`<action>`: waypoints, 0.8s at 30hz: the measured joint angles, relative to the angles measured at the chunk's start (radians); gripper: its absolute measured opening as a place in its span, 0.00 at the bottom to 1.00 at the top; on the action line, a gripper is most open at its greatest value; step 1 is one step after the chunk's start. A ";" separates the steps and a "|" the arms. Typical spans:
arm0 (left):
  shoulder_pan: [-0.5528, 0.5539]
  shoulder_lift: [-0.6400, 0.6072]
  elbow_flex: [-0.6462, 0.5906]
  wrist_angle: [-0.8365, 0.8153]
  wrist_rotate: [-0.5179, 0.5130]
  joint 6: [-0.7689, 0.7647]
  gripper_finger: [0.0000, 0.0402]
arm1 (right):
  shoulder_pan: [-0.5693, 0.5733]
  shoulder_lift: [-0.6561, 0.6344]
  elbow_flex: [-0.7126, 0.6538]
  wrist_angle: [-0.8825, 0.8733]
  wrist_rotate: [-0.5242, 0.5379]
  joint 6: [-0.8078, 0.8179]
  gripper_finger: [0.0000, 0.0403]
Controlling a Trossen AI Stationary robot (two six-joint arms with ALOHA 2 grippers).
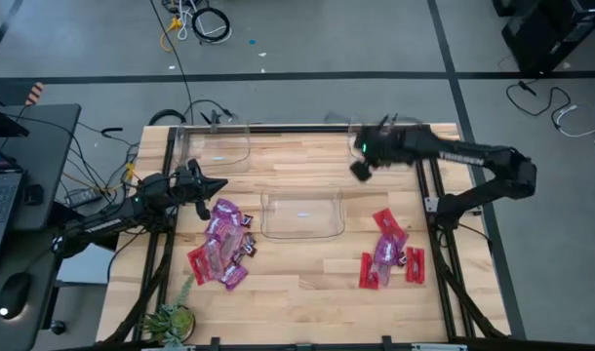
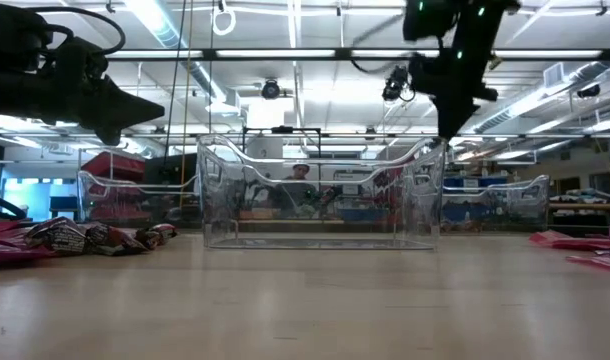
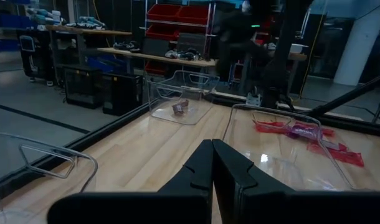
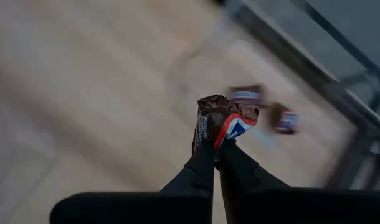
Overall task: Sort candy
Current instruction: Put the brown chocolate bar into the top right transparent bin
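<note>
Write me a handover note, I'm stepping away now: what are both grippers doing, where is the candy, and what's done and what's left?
Right gripper: shut on a brown candy, raised over the far right corner of the table.
Left gripper: shut, empty, waiting above the left candy pile.
Right candy pile: near the table's right edge.
Done: at least one candy lies in the far right bin; the middle bin looks empty.
Left: drop the held candy, then sort both piles.

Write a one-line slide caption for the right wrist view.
Right gripper pinching a dark brown candy packet above the wooden table.
</note>
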 joint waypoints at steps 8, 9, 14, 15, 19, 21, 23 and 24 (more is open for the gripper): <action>0.000 0.000 0.000 0.000 0.001 0.000 0.02 | -0.365 0.156 -0.001 0.052 -0.236 -0.176 0.04; 0.000 0.000 0.000 0.000 0.000 0.000 0.02 | -0.380 0.181 -0.001 0.058 -0.241 -0.189 0.04; 0.000 0.000 0.000 0.000 0.001 -0.004 0.02 | -0.422 0.279 -0.001 0.070 -0.239 -0.252 0.10; 0.000 0.000 0.000 0.000 0.001 -0.009 0.02 | -0.425 0.291 -0.001 0.070 -0.238 -0.262 0.13; 0.000 0.000 0.000 -0.002 0.001 -0.030 0.02 | -0.420 0.307 -0.001 0.070 -0.231 -0.272 0.24; 0.000 0.000 0.000 -0.002 0.002 -0.030 0.02 | -0.418 0.298 -0.001 0.063 -0.230 -0.284 0.31; 0.000 0.000 0.000 -0.002 0.004 -0.031 0.02 | -0.412 0.274 0.000 0.040 -0.230 -0.286 0.38; 0.000 0.000 0.000 -0.002 0.005 -0.031 0.02 | -0.406 0.257 0.002 0.012 -0.230 -0.289 0.41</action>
